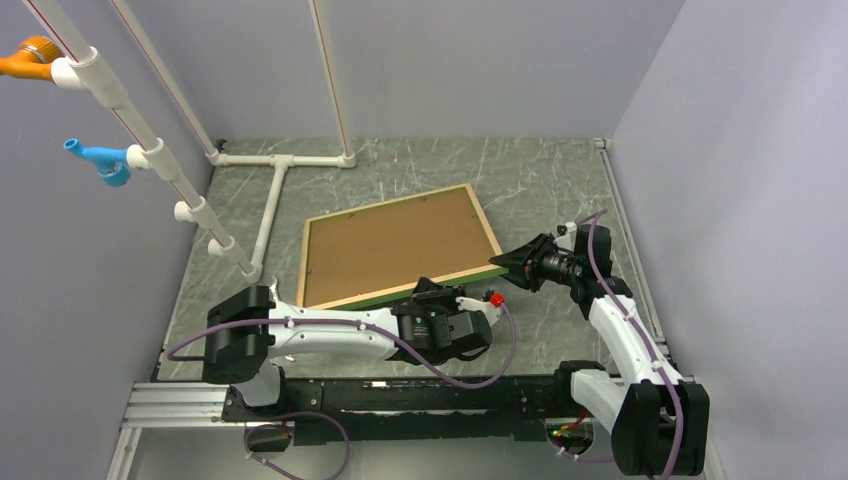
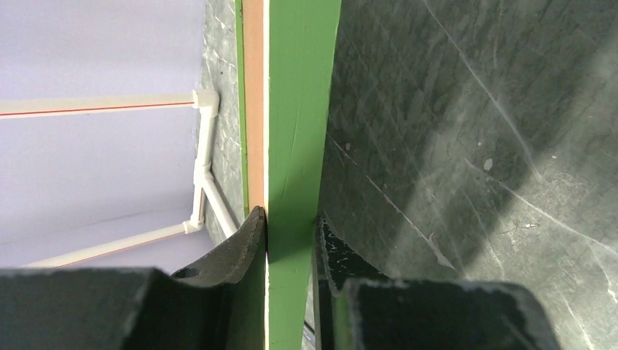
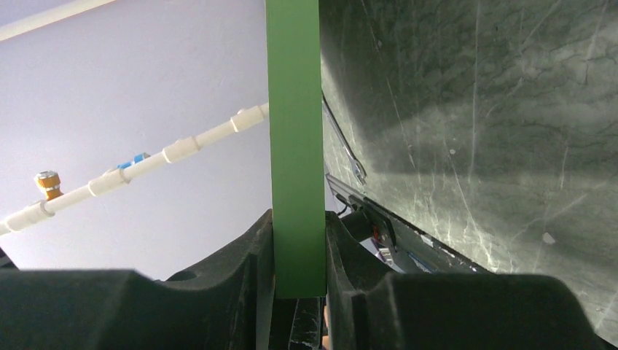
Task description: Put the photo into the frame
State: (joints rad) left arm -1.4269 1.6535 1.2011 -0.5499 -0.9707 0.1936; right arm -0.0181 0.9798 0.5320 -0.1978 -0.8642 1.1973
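The frame (image 1: pixel 390 204) lies tilted mid-table, its tan wood border up around a plain brown backing board (image 1: pixel 395 245), its near side raised. That side's green edge runs upright between the jaws in both wrist views. My left gripper (image 1: pixel 431 289) is shut on the frame's near green edge (image 2: pixel 295 146), one finger on each face. My right gripper (image 1: pixel 505 263) is shut on the near right corner of the same green edge (image 3: pixel 295 131). The photo is out of view.
White pipes (image 1: pixel 275 195) run along the table's back left and up the left wall, with a blue fitting (image 1: pixel 100 160) and an orange one (image 1: pixel 30 58). Grey walls close three sides. A metal rail (image 1: pixel 400 390) crosses the near edge.
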